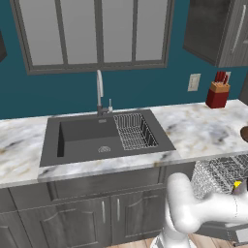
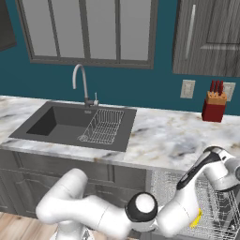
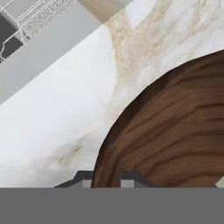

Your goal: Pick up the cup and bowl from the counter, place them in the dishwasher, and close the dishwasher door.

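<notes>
The dark brown bowl (image 3: 175, 131) lies on the marble counter (image 3: 57, 122) and is seen very close in the hand view. My gripper (image 3: 107, 179) has its two tips set close on either side of the bowl's near rim, shut on it. The left base view catches the bowl (image 1: 244, 133) at the right edge of the counter (image 1: 203, 131). Under the counter the dishwasher rack (image 1: 220, 174) is pulled out, and the yellow cup (image 1: 237, 184) lies in it. From the right base view, the cup (image 2: 197, 218) shows in the rack (image 2: 211, 201) behind my forearm.
A red knife block (image 1: 217, 92) stands at the back right of the counter, by the wall. The dark sink (image 1: 97, 138) with its wire basket (image 1: 135, 131) and faucet (image 1: 99, 92) lies to the left. Grey cabinets (image 1: 106, 208) run under the counter.
</notes>
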Controlling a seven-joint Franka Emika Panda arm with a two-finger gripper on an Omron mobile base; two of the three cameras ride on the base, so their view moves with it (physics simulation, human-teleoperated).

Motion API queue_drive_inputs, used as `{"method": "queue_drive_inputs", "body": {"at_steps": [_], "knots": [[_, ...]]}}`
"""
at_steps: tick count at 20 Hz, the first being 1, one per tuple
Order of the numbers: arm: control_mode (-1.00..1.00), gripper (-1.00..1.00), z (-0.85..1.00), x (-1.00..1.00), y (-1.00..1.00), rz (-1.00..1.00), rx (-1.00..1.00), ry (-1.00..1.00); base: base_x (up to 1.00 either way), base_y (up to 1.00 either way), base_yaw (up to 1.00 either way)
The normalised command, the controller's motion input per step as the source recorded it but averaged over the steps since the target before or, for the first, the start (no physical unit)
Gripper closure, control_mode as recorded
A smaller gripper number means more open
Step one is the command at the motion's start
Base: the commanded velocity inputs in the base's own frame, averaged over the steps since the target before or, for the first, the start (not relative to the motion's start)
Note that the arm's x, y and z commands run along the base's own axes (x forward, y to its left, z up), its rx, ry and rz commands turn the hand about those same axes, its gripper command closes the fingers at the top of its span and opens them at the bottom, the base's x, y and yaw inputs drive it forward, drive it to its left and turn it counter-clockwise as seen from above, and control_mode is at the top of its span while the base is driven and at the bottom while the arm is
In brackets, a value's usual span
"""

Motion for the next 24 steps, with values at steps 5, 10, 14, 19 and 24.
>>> {"method": "queue_drive_inputs", "body": {"at_steps": [5, 10, 14, 19, 24], "knots": [[-1.00, 1.00, 0.01, -0.56, 0.00, 0.01, 0.00, -0.12, 0.00, 0.00, 0.00], [-1.00, 1.00, -0.01, -0.43, 0.00, 0.04, 0.00, -0.04, 0.00, 0.00, 0.00], [-1.00, 1.00, -0.14, -0.30, 0.00, 0.04, 0.00, 0.00, 0.00, 0.00, 0.00], [-1.00, 1.00, -0.19, -0.17, 0.00, 0.03, 0.00, 0.00, 0.00, 0.00, 0.00], [-1.00, 1.00, -0.33, -0.04, 0.01, 0.04, 0.00, 0.00, 0.00, 0.00, 0.00]]}}
